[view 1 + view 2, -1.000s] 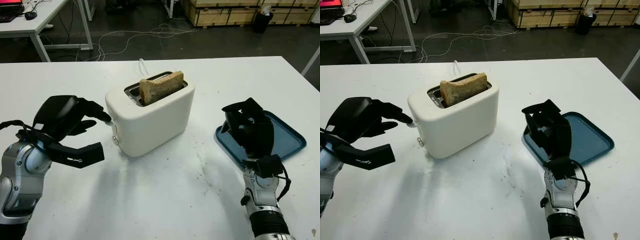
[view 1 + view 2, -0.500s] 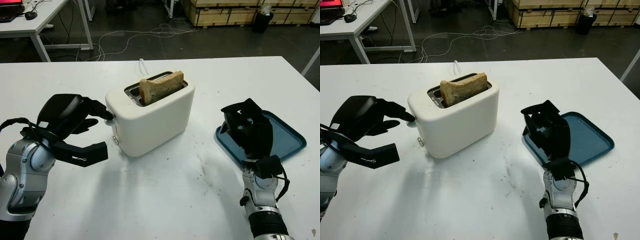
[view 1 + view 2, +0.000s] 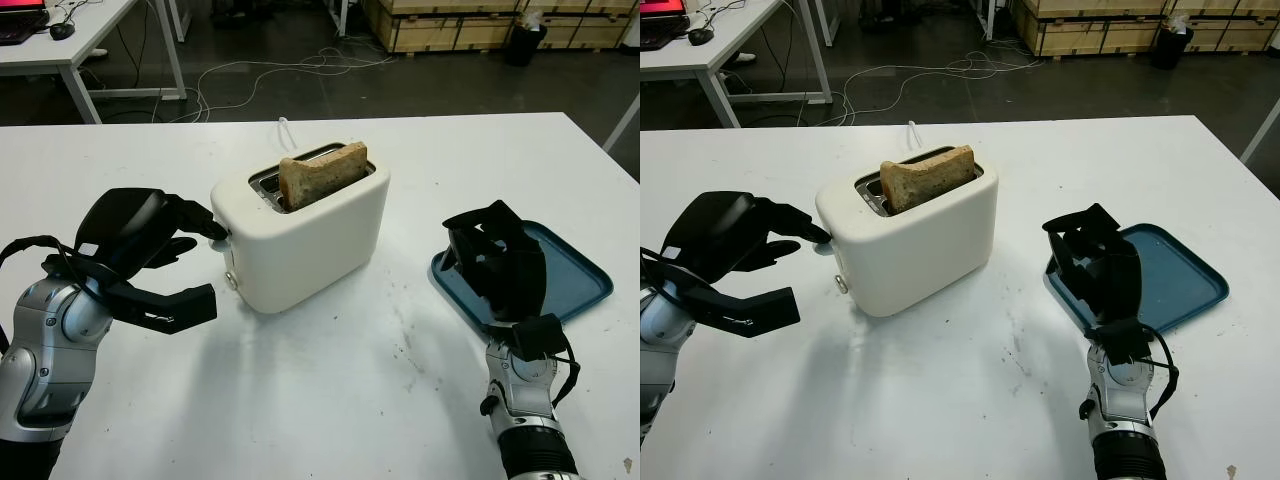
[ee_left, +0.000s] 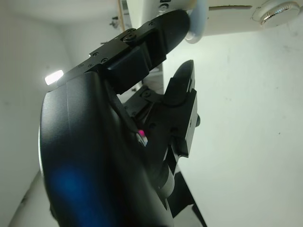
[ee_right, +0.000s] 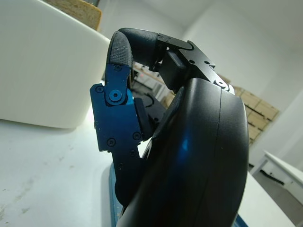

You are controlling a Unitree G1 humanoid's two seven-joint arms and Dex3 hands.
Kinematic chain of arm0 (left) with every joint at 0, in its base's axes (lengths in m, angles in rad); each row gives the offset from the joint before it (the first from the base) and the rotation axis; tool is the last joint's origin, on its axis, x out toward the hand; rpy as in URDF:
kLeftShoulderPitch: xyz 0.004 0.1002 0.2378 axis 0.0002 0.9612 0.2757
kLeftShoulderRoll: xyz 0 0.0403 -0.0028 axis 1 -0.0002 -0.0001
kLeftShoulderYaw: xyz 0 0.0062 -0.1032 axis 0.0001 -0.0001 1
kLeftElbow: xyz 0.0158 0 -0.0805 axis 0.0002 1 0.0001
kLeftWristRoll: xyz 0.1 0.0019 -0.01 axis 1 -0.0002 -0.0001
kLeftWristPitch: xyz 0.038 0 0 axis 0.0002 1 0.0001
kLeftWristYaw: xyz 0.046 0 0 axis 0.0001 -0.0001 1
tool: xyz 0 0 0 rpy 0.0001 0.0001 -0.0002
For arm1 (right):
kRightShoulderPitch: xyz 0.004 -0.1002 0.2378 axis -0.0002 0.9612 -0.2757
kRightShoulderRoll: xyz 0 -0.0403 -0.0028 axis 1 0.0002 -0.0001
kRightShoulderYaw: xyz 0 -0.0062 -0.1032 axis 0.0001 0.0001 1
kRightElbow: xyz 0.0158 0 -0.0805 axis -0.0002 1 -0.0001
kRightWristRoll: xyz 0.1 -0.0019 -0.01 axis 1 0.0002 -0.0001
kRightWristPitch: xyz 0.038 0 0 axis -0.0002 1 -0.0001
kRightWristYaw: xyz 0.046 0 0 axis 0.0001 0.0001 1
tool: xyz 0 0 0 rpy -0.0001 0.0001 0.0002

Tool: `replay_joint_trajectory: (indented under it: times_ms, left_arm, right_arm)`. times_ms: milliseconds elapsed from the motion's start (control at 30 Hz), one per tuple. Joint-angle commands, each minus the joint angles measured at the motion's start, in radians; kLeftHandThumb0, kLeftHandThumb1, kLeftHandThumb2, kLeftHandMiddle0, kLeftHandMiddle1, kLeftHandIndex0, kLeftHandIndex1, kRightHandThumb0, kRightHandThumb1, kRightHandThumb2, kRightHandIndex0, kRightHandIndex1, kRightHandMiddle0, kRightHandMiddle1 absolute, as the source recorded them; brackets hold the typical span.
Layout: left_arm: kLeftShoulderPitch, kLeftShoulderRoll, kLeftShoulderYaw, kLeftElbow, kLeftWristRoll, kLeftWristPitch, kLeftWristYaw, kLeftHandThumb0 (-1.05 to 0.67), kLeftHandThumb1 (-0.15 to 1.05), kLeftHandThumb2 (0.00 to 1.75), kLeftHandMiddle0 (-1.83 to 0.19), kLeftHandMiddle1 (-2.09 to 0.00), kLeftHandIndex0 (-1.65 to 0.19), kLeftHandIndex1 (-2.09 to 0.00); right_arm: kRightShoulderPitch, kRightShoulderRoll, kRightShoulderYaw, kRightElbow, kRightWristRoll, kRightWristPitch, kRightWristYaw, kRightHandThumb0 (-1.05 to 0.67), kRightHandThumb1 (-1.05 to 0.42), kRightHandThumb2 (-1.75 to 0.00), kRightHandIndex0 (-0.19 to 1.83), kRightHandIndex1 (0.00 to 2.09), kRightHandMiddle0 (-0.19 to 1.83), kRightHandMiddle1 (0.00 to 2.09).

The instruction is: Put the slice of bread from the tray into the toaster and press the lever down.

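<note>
From the head camera, a slice of bread is standing tall in the slot of a white toaster at the middle of a white table, while the left hand is reaching in from the toaster's left end, one fingertip touching the lever there and the thumb stretching out beneath; it is gripping nothing. The right hand is hovering with fingers curled and nothing in them over the near edge of a blue tray, well to the toaster's right. The left wrist camera is adding the close detail: a black fingertip lying against the pale lever, with a round silver knob just beside it. The right wrist camera is showing the right hand's bent fingers, the toaster's white wall and a corner of the bread above it.
</note>
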Motion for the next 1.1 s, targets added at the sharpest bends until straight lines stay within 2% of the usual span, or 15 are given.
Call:
replay_joint_trajectory:
  times_ms: [0, 133, 300, 400, 467, 733, 867, 1067]
  left_arm:
    - [-0.008, -0.007, -0.038, 0.033, 0.049, -0.005, 0.015, 0.08, 0.92, 0.06, -1.03, -1.7, -1.28, -0.09]
    - [-0.014, -0.027, -0.096, 0.083, 0.131, 0.022, 0.047, 0.07, 0.92, 0.04, -0.97, -1.73, -1.37, -0.14]
    - [-0.004, -0.084, -0.163, 0.143, 0.19, 0.057, 0.088, 0.11, 0.92, 0.05, -0.97, -1.66, -1.18, -0.04]
    - [0.018, -0.125, -0.199, 0.186, 0.232, 0.083, 0.145, 0.13, 0.92, 0.03, -0.98, -1.58, -1.18, -0.03]
    - [0.037, -0.153, -0.222, 0.21, 0.247, 0.091, 0.186, 0.15, 0.92, 0.03, -0.97, -1.59, -1.2, -0.04]
    - [0.1, -0.253, -0.28, 0.257, 0.24, 0.155, 0.268, 0.14, 0.92, 0.17, -0.94, -1.57, -1.13, 0.0]
    - [0.128, -0.287, -0.296, 0.268, 0.233, 0.172, 0.315, 0.15, 0.92, 0.19, -0.91, -1.64, -1.12, 0.0]
    - [0.138, -0.306, -0.31, 0.284, 0.223, 0.199, 0.313, 0.15, 0.92, 0.27, -0.83, -1.59, -1.12, -0.01]
  right_arm:
    - [0.004, -0.001, -0.005, -0.023, 0.015, -0.014, 0.006, -0.37, -0.92, -0.28, 0.95, 1.75, 0.62, 1.75]
    - [0.01, -0.001, -0.008, -0.032, 0.024, -0.011, 0.017, -0.37, -0.92, -0.28, 0.94, 1.75, 0.61, 1.75]
    - [0.01, -0.005, -0.015, -0.037, 0.014, -0.024, 0.018, -0.37, -0.92, -0.29, 0.94, 1.75, 0.61, 1.75]
    - [0.012, -0.004, -0.017, -0.051, 0.026, -0.027, 0.028, -0.36, -0.92, -0.28, 0.94, 1.75, 0.61, 1.75]
    - [0.014, -0.005, -0.018, -0.059, 0.028, -0.029, 0.033, -0.37, -0.92, -0.28, 0.94, 1.75, 0.61, 1.75]
    - [0.021, -0.008, -0.021, -0.08, 0.032, -0.019, 0.041, -0.38, -0.92, -0.29, 0.95, 1.75, 0.63, 1.75]
    - [0.019, -0.017, -0.025, -0.08, 0.021, -0.025, 0.042, -0.39, -0.92, -0.3, 0.96, 1.75, 0.63, 1.75]
    - [0.018, -0.018, -0.026, -0.078, 0.026, -0.015, 0.051, -0.38, -0.92, -0.3, 0.96, 1.75, 0.63, 1.75]
